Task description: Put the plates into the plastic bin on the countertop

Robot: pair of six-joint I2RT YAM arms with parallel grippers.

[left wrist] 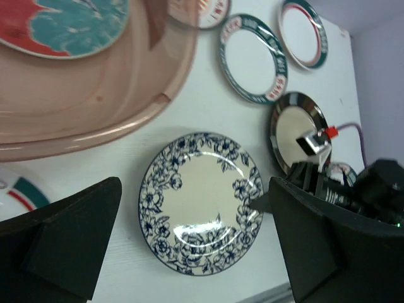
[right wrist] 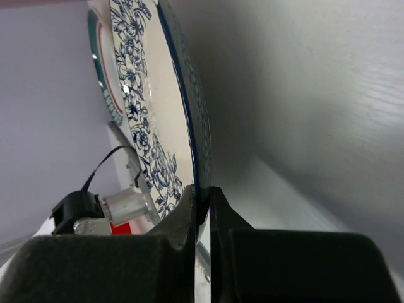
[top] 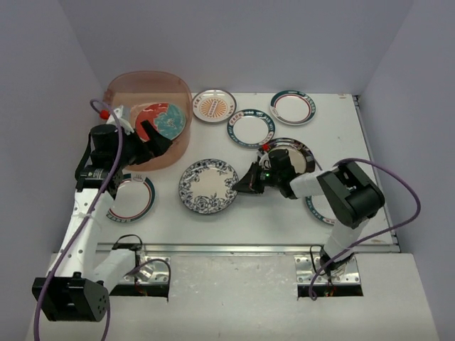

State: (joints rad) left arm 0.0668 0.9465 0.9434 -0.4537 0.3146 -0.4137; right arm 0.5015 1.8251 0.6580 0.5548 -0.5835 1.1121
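Note:
The blue floral plate (top: 208, 186) lies on the white countertop (top: 242, 222) near its middle. My right gripper (top: 238, 186) is shut on this plate's right rim; the right wrist view shows both pads pinching the rim (right wrist: 203, 201) of the plate (right wrist: 148, 107). The pinkish plastic bin (top: 128, 92) stands at the far left and holds the red-and-teal plate (top: 162, 118). My left gripper (top: 152, 139) is open and empty over the bin's near wall; in its wrist view (left wrist: 196, 252) the blue plate (left wrist: 201, 202) shows between the fingers, far below.
Other plates lie on the countertop: orange sunburst (top: 214, 106), teal-rimmed (top: 250, 128), white with teal and red rim (top: 292, 106), shiny metallic (top: 293, 151), one under my left arm (top: 132, 198), one under my right arm (top: 316, 210). A metal rail (top: 227, 248) runs along the front.

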